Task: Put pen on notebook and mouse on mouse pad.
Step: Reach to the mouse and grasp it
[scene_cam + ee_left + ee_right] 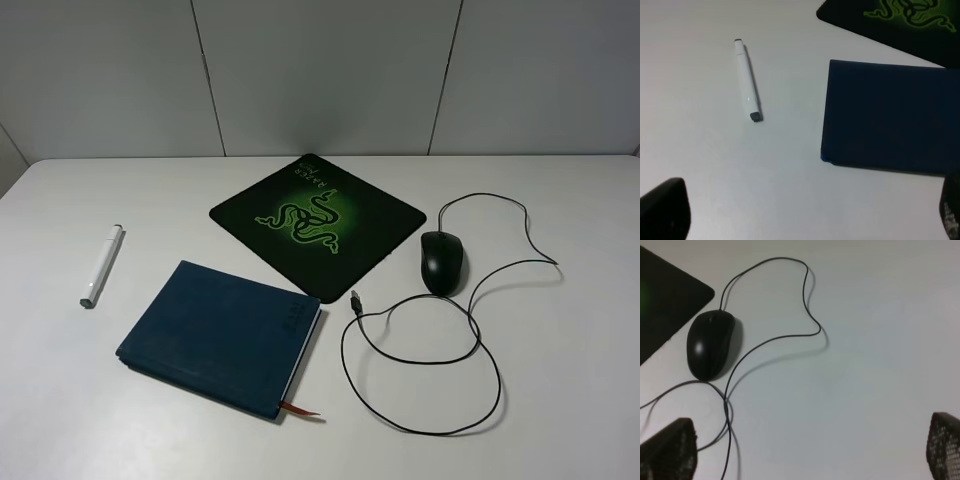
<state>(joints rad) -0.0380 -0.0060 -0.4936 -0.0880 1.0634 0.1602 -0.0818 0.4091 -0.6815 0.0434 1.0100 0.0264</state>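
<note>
A white pen (pixel 101 265) (pixel 747 80) lies on the white table, left of the dark teal notebook (pixel 220 335) (pixel 890 115), which lies closed with its ribbon at the near corner. The black mouse pad (pixel 318 222) (pixel 890 20) with the green snake logo sits behind the notebook. Right of the pad rests the black mouse (pixel 442 260) (pixel 710 344), its cable (pixel 430 400) (pixel 775 340) looping over the table. My left gripper (pixel 807 220) hangs open above the table near pen and notebook. My right gripper (pixel 805 455) is open above the table beside the mouse. Neither holds anything.
The cable's USB plug (pixel 355 300) lies between the notebook and the mouse, near the pad's front corner. A grey panelled wall (pixel 320 70) stands behind the white table (pixel 560 400). Neither arm shows in the exterior high view.
</note>
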